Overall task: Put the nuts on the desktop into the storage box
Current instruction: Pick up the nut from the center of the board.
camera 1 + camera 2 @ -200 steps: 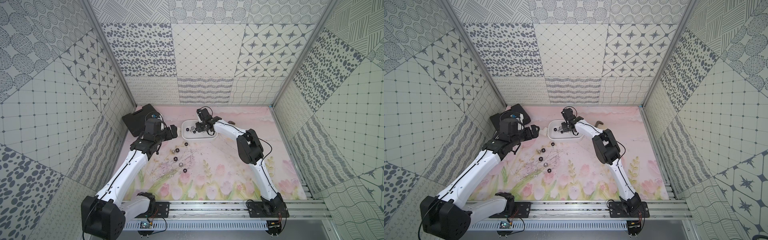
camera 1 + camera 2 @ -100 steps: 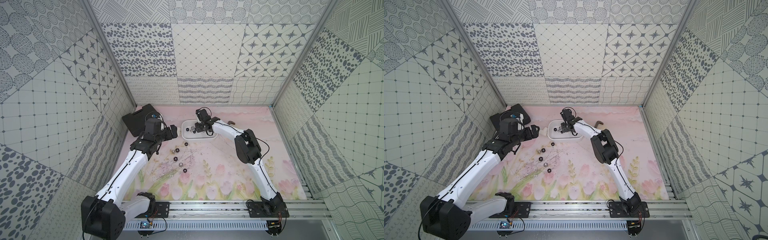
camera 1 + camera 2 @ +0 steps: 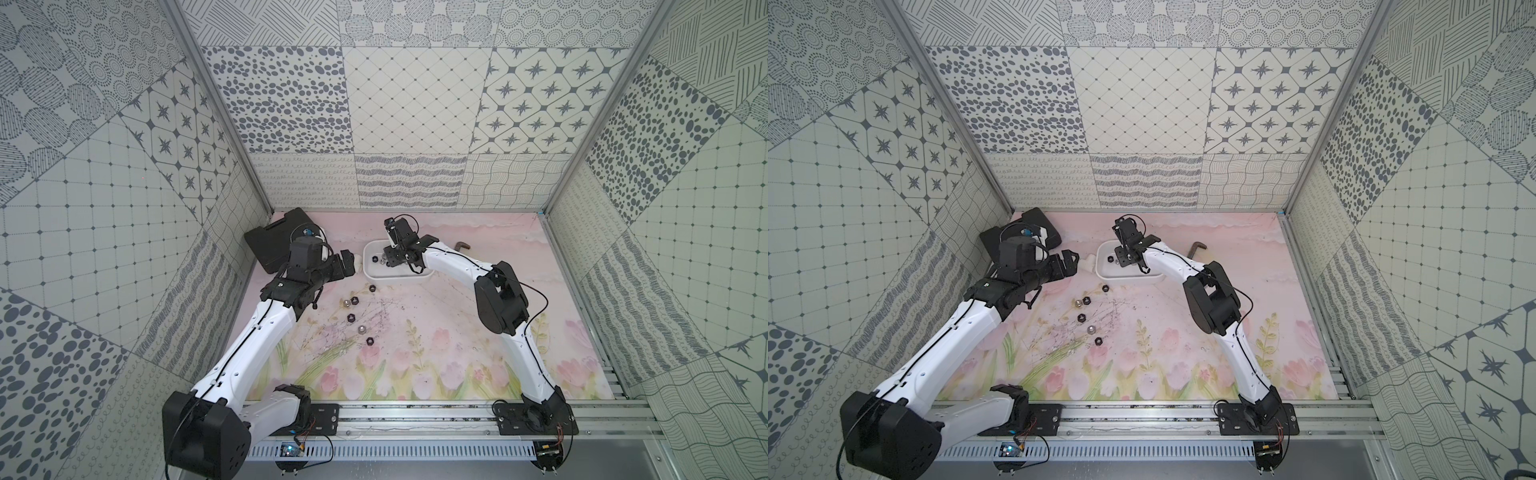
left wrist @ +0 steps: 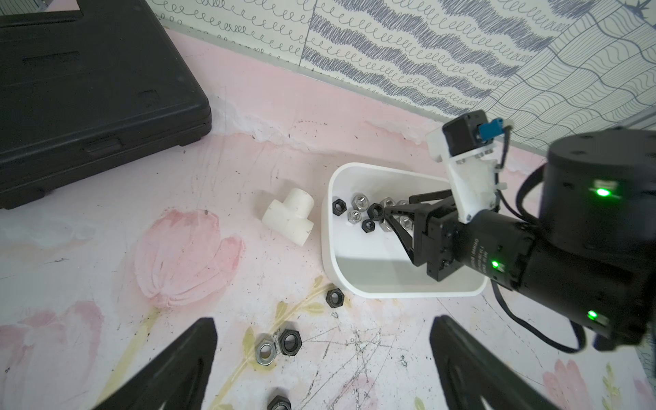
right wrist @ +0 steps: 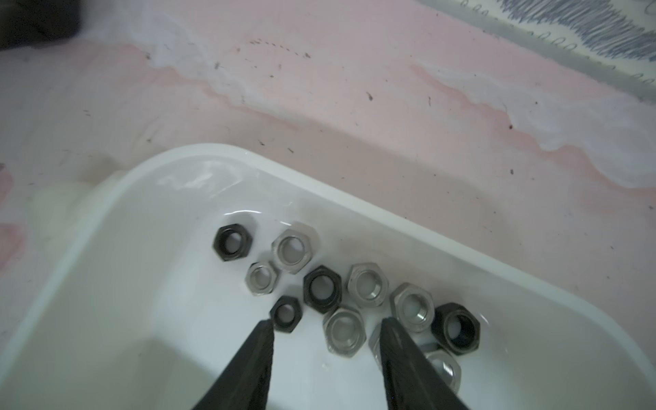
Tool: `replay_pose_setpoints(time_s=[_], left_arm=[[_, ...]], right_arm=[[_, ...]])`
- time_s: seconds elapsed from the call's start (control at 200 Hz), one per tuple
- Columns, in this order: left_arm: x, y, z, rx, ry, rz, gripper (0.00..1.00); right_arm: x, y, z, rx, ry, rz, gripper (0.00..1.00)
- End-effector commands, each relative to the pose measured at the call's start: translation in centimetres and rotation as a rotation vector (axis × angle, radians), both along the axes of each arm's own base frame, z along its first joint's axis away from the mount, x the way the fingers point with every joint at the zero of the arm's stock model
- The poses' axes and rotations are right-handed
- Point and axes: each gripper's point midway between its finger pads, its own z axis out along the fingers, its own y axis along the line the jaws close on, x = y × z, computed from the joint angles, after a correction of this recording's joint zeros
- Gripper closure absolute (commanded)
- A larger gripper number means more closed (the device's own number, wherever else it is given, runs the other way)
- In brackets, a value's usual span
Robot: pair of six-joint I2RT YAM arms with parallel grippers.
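Step, likely: drop-off at box (image 5: 355,209), mid-frame.
Right gripper (image 5: 326,321): jaws parted, empty, above boxed nuts (image 5: 321,289).
Left gripper (image 4: 323,319): wide, empty.
Next: pinch one of six loose nuts (image 3: 352,318), frame centre-left, precisely.

My left arm (image 3: 266,328) and right arm (image 3: 453,264) are white shells between bulky black joints (image 3: 498,307), with thin black cables (image 4: 511,316) alongside. Green lights (image 4: 601,192) dot the right wrist; the right gripper (image 5: 324,323) is black.

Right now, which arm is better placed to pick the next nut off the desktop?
Left, probably. The left gripper hovers open close to the loose nuts on the desktop; the right gripper reaches into the storage box, fingers apart over the nuts inside.
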Motion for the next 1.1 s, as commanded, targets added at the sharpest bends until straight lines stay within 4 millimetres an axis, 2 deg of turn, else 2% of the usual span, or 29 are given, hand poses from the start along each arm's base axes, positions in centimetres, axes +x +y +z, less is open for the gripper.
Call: replay_pose_setpoints(time_s=[0.0, 0.11, 0.31, 0.445, 0.59, 0.796, 0.936, 1.091], left_arm=[[-0.2, 0.3, -0.1, 0.023, 0.005, 0.002, 0.01], [-0.2, 0.3, 0.0, 0.025, 0.004, 0.005, 0.01], [-0.3, 0.3, 0.0, 0.023, 0.005, 0.003, 0.01], [-0.3, 0.3, -0.1, 0.021, 0.007, 0.004, 0.01], [-0.3, 0.3, 0.0, 0.021, 0.005, 0.005, 0.01], [-0.3, 0.3, 0.0, 0.022, 0.005, 0.006, 0.01], [-0.2, 0.3, 0.1, 0.020, 0.001, 0.004, 0.01], [-0.2, 0.3, 0.1, 0.019, -0.001, 0.004, 0.01]], right_arm=[[-3.5, 2.5, 5.3, 0.089, -0.054, 0.097, 0.48], [-7.6, 3.4, 4.8, 0.113, 0.011, 0.159, 0.48], [-14.3, 4.2, 1.4, 0.078, 0.117, 0.238, 0.47], [-18.0, 4.8, -0.4, 0.037, 0.153, 0.287, 0.47], [-20.3, 5.1, -2.4, 0.019, 0.203, 0.291, 0.45], [-23.0, 6.7, -4.9, -0.044, 0.214, 0.332, 0.38], [-23.6, 7.4, -6.2, -0.069, 0.218, 0.340, 0.37], [-23.4, 8.1, -7.0, -0.086, 0.217, 0.343, 0.38]])
